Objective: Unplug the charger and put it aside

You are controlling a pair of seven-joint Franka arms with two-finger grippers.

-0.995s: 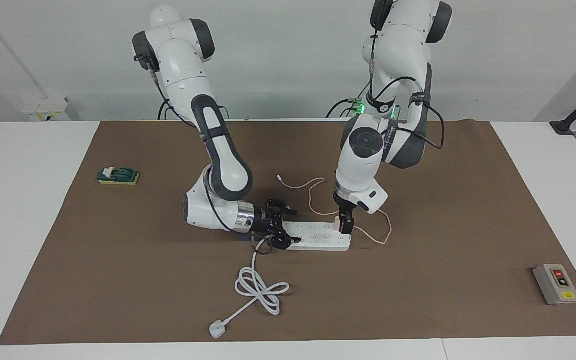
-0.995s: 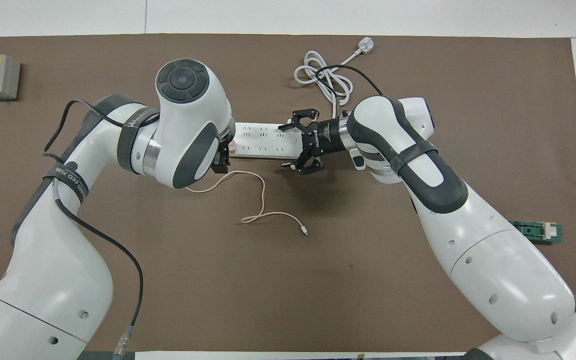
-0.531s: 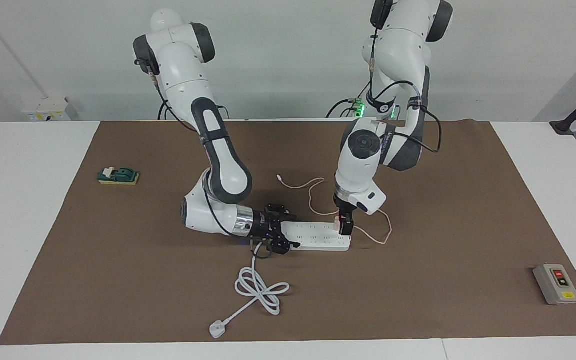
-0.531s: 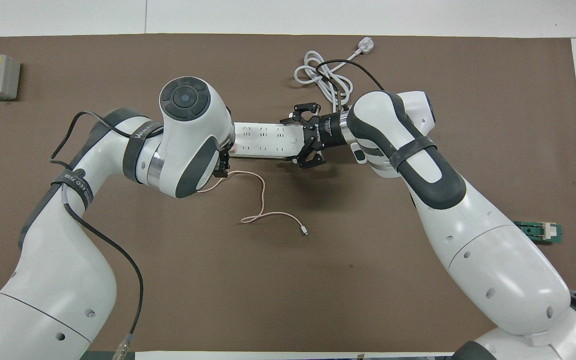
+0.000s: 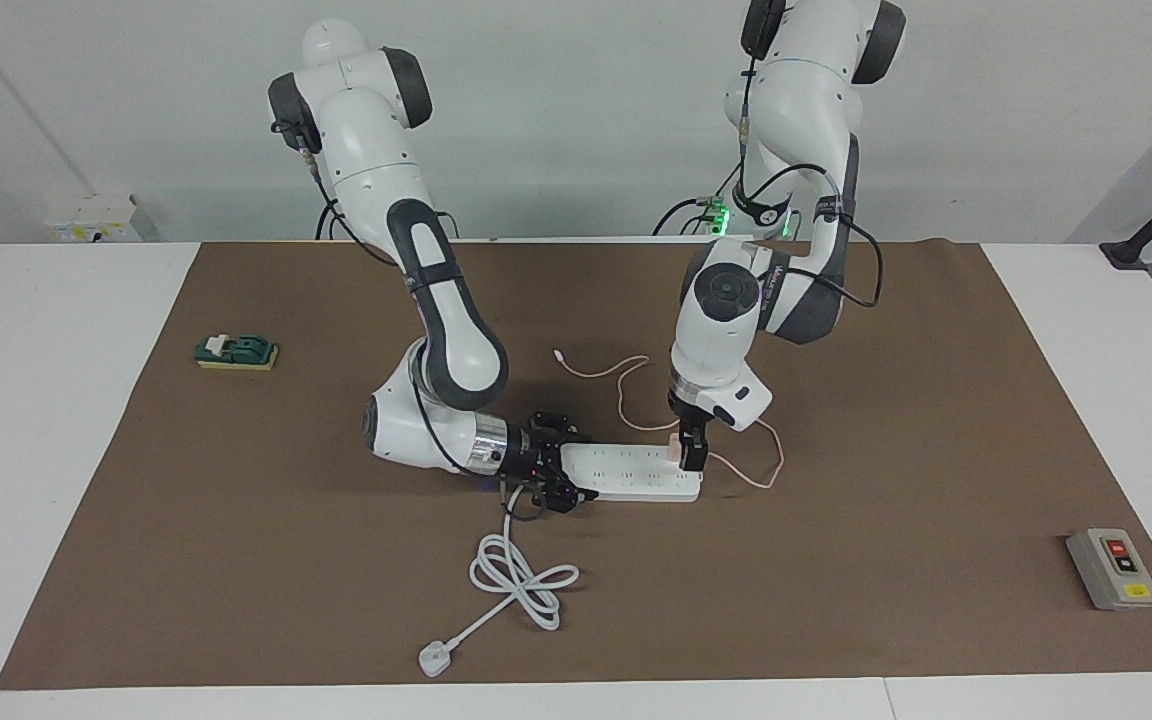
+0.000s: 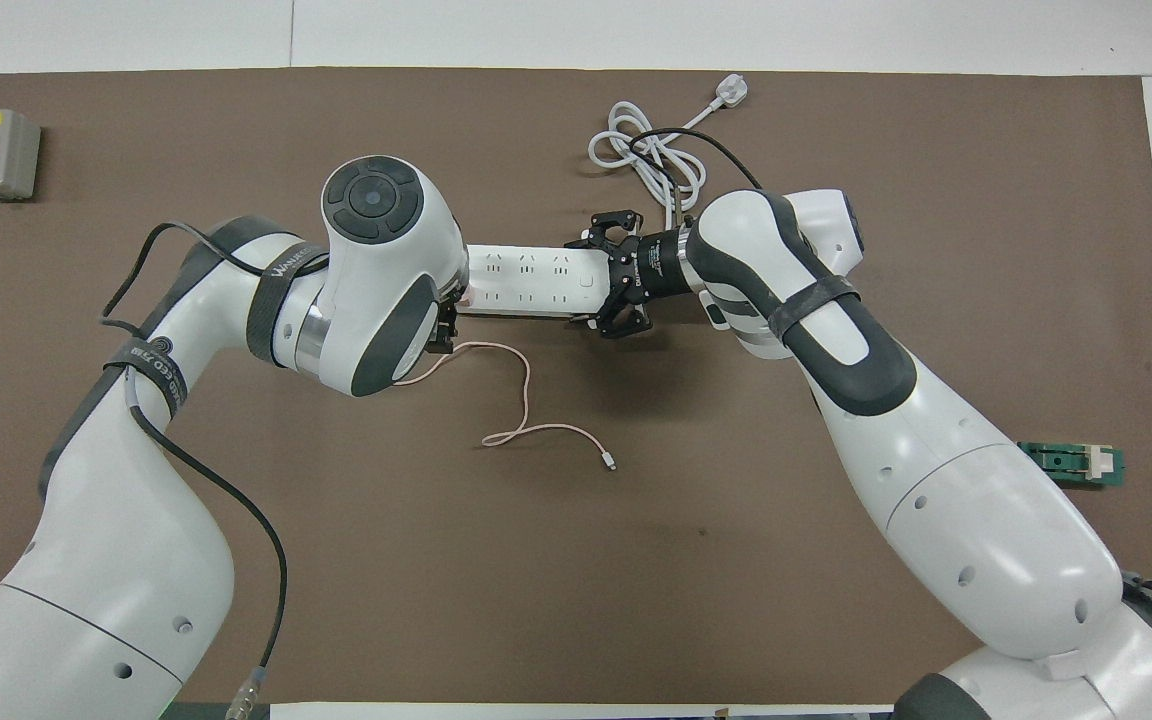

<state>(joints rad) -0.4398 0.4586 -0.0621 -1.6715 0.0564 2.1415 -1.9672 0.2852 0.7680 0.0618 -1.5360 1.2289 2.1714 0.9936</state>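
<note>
The pale pink charger (image 5: 673,447) sits plugged into the white power strip (image 5: 636,472) at the strip's end toward the left arm. Its thin pink cable (image 5: 774,462) loops over the mat nearer to the robots. My left gripper (image 5: 688,452) points straight down and is open over the charger. In the overhead view the charger (image 6: 463,295) peeks out by the left wrist, and the cable (image 6: 526,400) trails toward the robots. My right gripper (image 5: 576,467) lies low and level, open, with its fingers either side of the strip's cord end (image 6: 576,282).
The strip's thick white cord (image 5: 516,580) lies coiled farther from the robots and ends in a plug (image 5: 433,658). A grey button box (image 5: 1113,568) sits at the left arm's end of the mat. A green block (image 5: 236,351) lies at the right arm's end.
My right gripper has barely moved, and the strip's cord end is still between its open fingers. My left gripper has stayed over the charger.
</note>
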